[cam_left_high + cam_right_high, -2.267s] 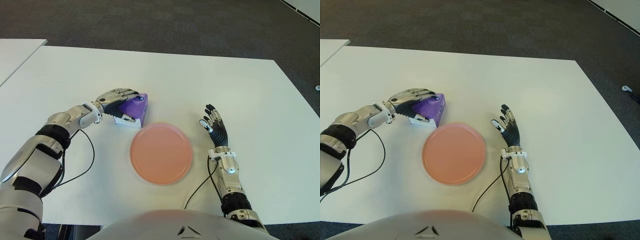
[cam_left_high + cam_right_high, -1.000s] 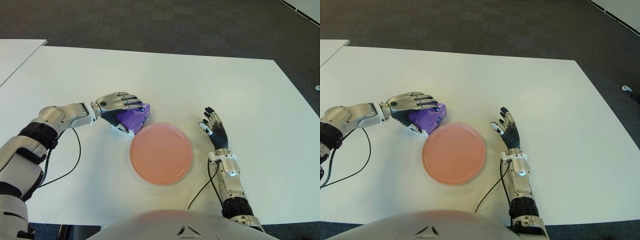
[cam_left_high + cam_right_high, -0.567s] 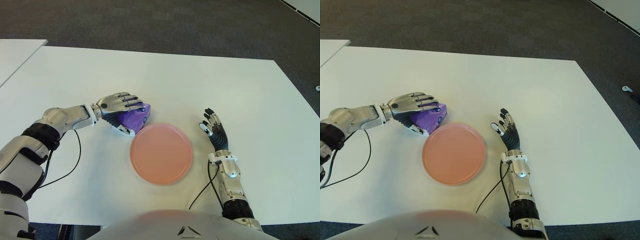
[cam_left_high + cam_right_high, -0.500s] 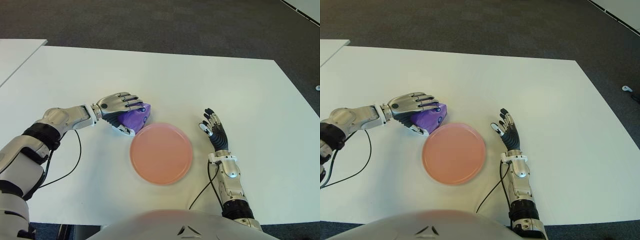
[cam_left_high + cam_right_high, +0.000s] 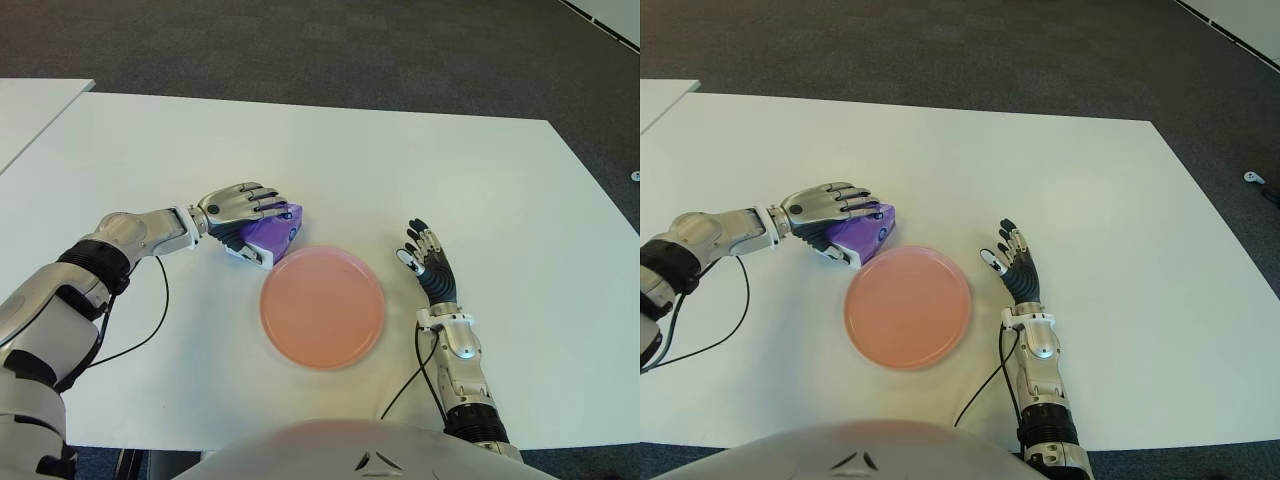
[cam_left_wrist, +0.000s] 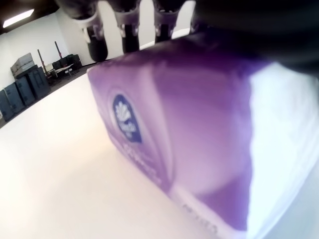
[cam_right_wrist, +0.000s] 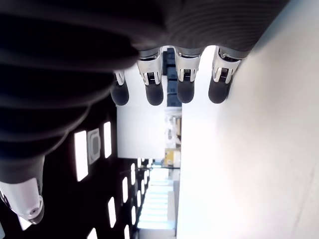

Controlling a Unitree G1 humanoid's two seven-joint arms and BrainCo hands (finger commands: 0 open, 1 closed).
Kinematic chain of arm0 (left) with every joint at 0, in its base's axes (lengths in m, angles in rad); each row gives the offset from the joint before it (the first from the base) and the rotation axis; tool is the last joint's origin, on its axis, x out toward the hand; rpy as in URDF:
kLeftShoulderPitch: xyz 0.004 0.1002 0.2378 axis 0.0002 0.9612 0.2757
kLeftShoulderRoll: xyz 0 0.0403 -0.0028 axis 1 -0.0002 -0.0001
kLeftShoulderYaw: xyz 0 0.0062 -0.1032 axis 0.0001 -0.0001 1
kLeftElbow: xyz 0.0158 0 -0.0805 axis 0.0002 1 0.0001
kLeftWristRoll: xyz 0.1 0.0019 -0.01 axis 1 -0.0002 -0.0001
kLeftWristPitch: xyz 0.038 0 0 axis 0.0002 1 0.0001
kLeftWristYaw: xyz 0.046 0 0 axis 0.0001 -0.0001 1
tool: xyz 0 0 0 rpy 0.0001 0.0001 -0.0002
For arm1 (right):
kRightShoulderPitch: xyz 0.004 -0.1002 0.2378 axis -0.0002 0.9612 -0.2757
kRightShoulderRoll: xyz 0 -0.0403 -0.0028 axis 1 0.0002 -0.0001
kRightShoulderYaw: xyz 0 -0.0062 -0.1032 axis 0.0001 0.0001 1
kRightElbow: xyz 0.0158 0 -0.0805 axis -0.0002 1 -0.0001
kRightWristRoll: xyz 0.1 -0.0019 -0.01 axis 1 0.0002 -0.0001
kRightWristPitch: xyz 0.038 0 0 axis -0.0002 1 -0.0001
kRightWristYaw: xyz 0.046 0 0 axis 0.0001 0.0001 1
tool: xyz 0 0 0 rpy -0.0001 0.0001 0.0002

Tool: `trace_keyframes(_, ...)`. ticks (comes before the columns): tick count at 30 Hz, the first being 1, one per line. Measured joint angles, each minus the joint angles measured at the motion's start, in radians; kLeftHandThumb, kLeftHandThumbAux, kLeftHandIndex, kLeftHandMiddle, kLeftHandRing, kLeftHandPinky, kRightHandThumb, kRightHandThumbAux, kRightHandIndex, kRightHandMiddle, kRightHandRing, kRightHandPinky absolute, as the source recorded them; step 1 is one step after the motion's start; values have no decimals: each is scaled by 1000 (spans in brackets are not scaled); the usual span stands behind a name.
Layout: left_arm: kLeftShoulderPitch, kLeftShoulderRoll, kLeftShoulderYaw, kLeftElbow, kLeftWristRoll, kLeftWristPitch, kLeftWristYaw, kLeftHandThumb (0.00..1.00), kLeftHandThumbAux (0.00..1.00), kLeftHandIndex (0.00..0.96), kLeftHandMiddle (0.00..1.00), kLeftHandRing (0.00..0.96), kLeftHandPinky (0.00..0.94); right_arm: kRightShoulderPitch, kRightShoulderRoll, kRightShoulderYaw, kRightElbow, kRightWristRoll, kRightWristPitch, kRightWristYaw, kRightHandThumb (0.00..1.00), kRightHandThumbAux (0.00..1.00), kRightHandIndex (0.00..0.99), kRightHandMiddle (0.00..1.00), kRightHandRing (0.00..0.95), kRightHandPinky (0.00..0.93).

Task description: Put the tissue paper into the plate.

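Our left robot hand [image 5: 238, 208] rests open on the purple plastic-wrapped pack of tissue paper [image 5: 270, 229] at the far-left edge of the plate.

We reach our left arm across the white bench [image 5: 400, 160] from the left, palm down, with the fingers [image 5: 262, 200] straight over the top of the pack and the thumb below it, but the pack is not yet gripped; we cannot tell whether it touches the bench. In the left wrist view the pack [image 6: 189, 139] fills the frame under the fingertips. The round pink plate [image 5: 322, 307] lies just beside the pack, toward us and to its right, and holds nothing. Our right robot hand [image 5: 428, 262] shows to the right of the plate, fingers extended and loosely spread, holding nothing.
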Motion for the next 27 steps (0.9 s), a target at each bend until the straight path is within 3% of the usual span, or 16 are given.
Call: trace_keyframes(27, -8, -16, -19, 33, -13, 12, 17, 218, 221, 0, 0, 0, 0, 51, -8, -1, -69, 18, 52, 31, 0, 565, 0, 0, 0, 0)
